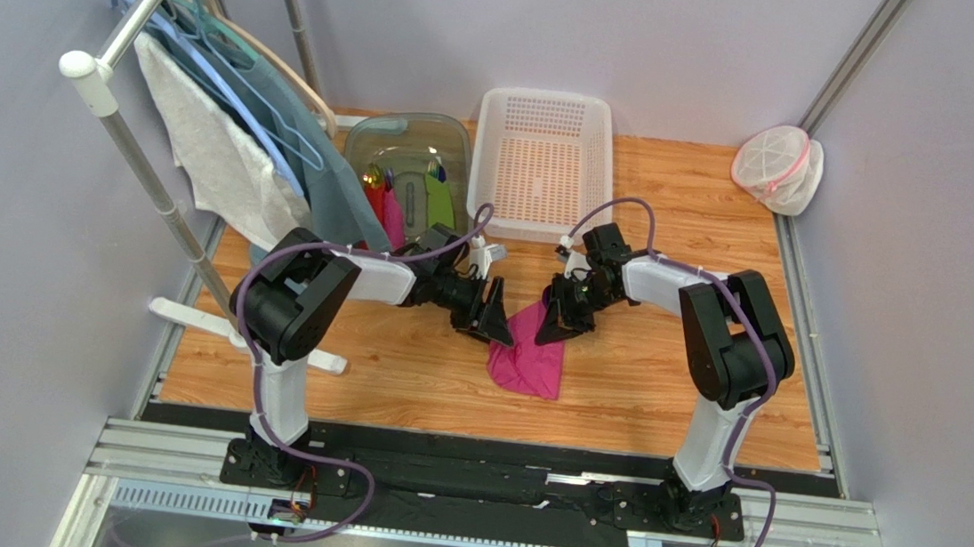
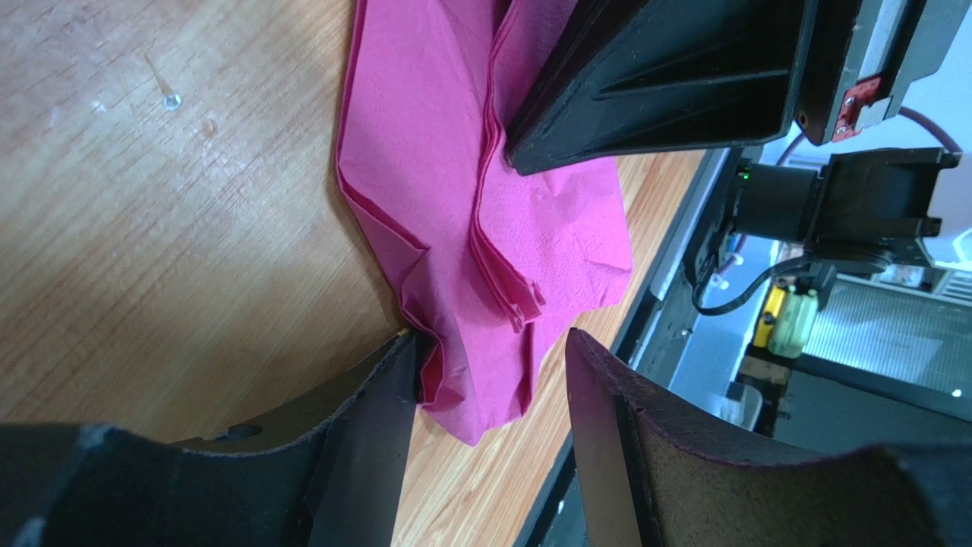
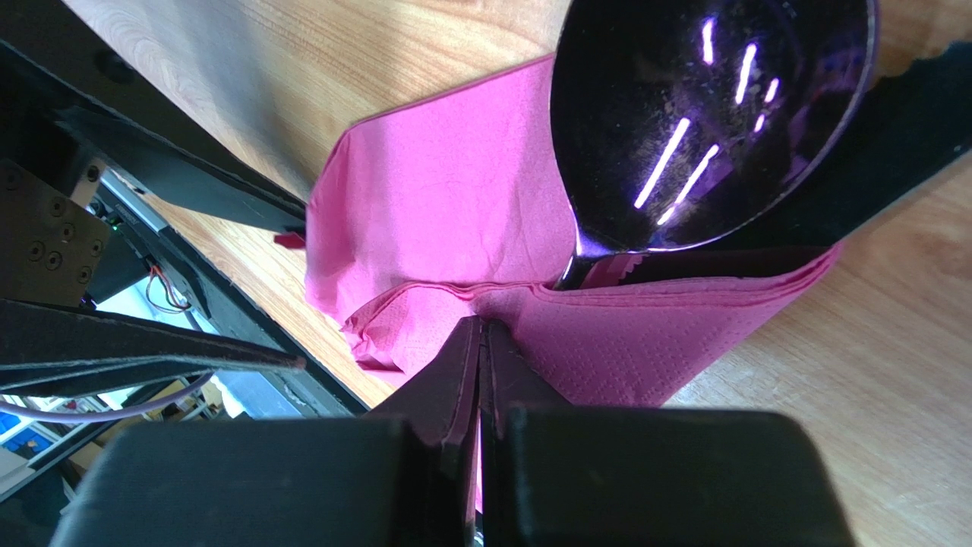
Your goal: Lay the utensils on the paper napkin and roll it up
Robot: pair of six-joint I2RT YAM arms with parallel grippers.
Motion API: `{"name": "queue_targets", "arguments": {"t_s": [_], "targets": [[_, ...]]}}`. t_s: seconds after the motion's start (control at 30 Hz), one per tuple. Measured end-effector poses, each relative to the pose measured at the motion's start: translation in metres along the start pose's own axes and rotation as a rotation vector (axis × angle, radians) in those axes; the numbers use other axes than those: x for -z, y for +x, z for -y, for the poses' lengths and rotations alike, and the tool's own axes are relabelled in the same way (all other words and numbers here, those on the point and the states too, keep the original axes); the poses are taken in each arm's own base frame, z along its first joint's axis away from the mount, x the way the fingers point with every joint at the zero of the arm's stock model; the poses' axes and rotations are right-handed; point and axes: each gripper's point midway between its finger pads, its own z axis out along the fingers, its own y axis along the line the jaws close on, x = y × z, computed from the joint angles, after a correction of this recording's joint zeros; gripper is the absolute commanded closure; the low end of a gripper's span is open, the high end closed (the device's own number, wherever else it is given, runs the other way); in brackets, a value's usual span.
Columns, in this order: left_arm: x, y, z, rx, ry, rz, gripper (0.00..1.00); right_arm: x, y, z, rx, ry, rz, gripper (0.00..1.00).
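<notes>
1. Fingers [image 3: 447, 388] of right gripper [image 3: 479, 348] pressed together, pinching a fold of the paper napkin [image 3: 456, 205]; left gripper [image 2: 493, 342] jaws parted, straddling the napkin's crumpled end.
2. Spoon [image 3: 707, 114] bowl shows just beyond the pinch, handle hidden in the fold; knife not visible.
3. Judgement: close left on all layers, turn both ends together, roll tight against the table [image 2: 171, 228].
</notes>
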Motion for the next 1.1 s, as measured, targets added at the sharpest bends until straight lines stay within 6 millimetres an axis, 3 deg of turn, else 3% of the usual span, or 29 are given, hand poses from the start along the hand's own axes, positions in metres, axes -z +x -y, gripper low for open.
{"name": "queue_targets", "arguments": {"t_s": [0.07, 0.2, 0.37, 0.47, 0.73, 0.8, 0.97, 1.1], "targets": [[0.0, -0.001, 0.001, 0.007, 0.002, -0.003, 0.42, 0.0, 0.0, 0.0, -0.003, 0.001, 0.0, 1.0], [0.005, 0.0, -0.004, 0.015, -0.037, 0.008, 0.54, -0.001, 0.0, 0.0, -0.01, -0.002, -0.001, 1.0], [0.028, 0.022, -0.02, 0.057, -0.162, 0.008, 0.61, -0.001, 0.0, -0.001, -0.016, -0.005, -0.002, 1.0], [0.035, 0.029, -0.025, 0.075, -0.201, 0.005, 0.7, -0.002, 0.0, -0.001, -0.018, -0.005, -0.002, 1.0], [0.036, 0.024, -0.027, 0.062, -0.223, 0.016, 0.9, -0.002, -0.001, -0.002, -0.02, -0.013, -0.002, 1.0], [0.035, 0.019, -0.025, 0.055, -0.222, 0.028, 1.0, -0.003, -0.001, -0.002, -0.023, -0.014, -0.002, 1.0], [0.034, 0.013, -0.024, 0.056, -0.218, 0.046, 1.0, -0.003, -0.001, -0.002, -0.024, -0.015, -0.001, 1.0], [0.031, 0.008, -0.009, 0.009, -0.172, 0.058, 1.0, -0.003, -0.001, -0.002, -0.026, -0.015, 0.0, 1.0]]}}
